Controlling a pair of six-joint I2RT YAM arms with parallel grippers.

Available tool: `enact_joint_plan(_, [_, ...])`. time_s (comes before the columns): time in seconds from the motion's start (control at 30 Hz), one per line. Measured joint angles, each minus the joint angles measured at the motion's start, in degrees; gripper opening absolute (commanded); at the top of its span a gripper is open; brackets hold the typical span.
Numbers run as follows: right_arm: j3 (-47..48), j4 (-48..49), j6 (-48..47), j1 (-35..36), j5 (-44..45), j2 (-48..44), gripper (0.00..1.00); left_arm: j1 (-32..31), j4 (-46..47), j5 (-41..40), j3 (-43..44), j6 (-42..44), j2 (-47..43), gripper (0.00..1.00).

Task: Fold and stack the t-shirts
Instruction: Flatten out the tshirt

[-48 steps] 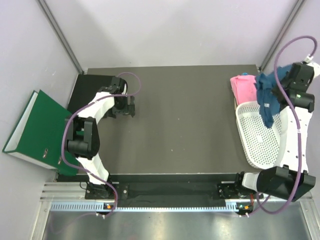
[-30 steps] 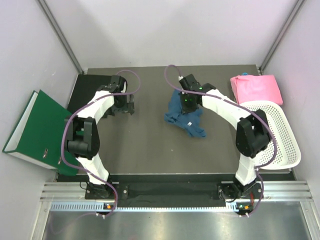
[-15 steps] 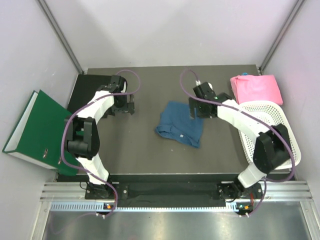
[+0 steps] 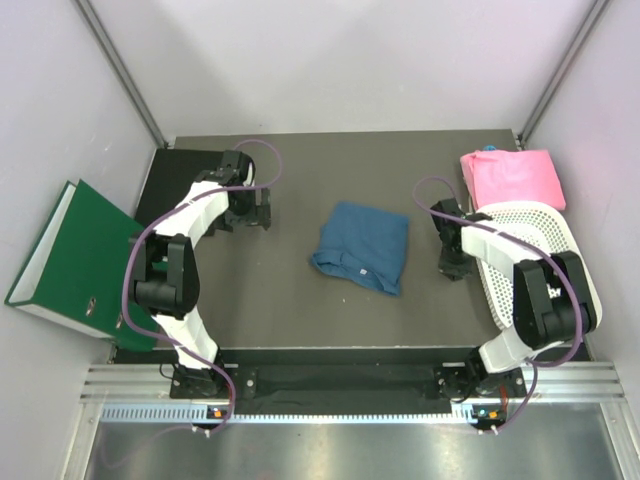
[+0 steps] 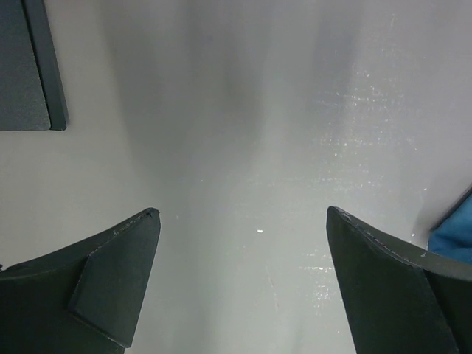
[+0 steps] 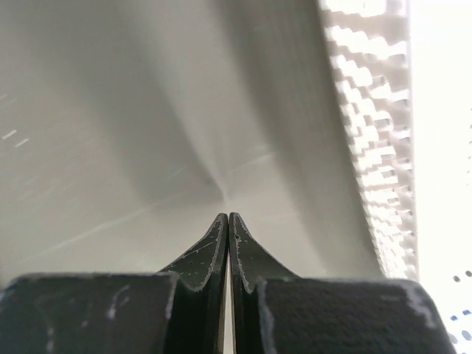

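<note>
The teal-blue t-shirt [image 4: 362, 247] lies crumpled on the dark table's middle, its small white label showing near its front edge. Its blue edge [image 5: 451, 240] peeks in at the right of the left wrist view. The pink t-shirt [image 4: 512, 178] rests folded at the back right, behind the basket. My right gripper [image 4: 452, 264] hangs shut and empty just right of the blue shirt, next to the basket rim; its fingertips [image 6: 228, 219] press together over bare table. Well left of the blue shirt, my left gripper [image 4: 258, 212] [image 5: 243, 217] stands wide open with only table between its fingers.
A white mesh basket [image 4: 545, 270] [image 6: 369, 118] lies at the table's right side. A green binder [image 4: 75, 258] leans off the left edge. A darker mat corner [image 5: 29, 66] shows near the left gripper. Grey walls close in the back and sides.
My right arm carried the blue shirt from the basket to mid-table, let go of it, drew back right toward the basket and shut empty. The left arm has stayed still.
</note>
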Motion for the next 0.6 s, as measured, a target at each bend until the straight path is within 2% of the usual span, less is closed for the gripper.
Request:
enact_joint_plan(0.33, [-1.64, -1.49, 1.14, -8.68, 6.54, 0.85, 0.0, -0.57, 0.0, 1.14, 0.13, 0.0, 0.0, 0.99])
enact_joint_plan(0.5, [-1.95, -1.62, 0.76, -10.19, 7.04, 0.87, 0.01, -1.29, -0.02, 1.33, 0.17, 0.0, 0.0, 0.99])
enact_joint_plan(0.57, [-1.95, -1.36, -0.04, -10.14, 6.12, 0.87, 0.09, -1.6, -0.04, 1.33, 0.31, 0.0, 0.0, 0.99])
enact_joint_plan(0.6, [-1.95, -1.09, -0.46, -9.94, 5.31, 0.83, 0.21, -1.68, -0.07, 1.38, 0.42, 0.0, 0.0, 0.99])
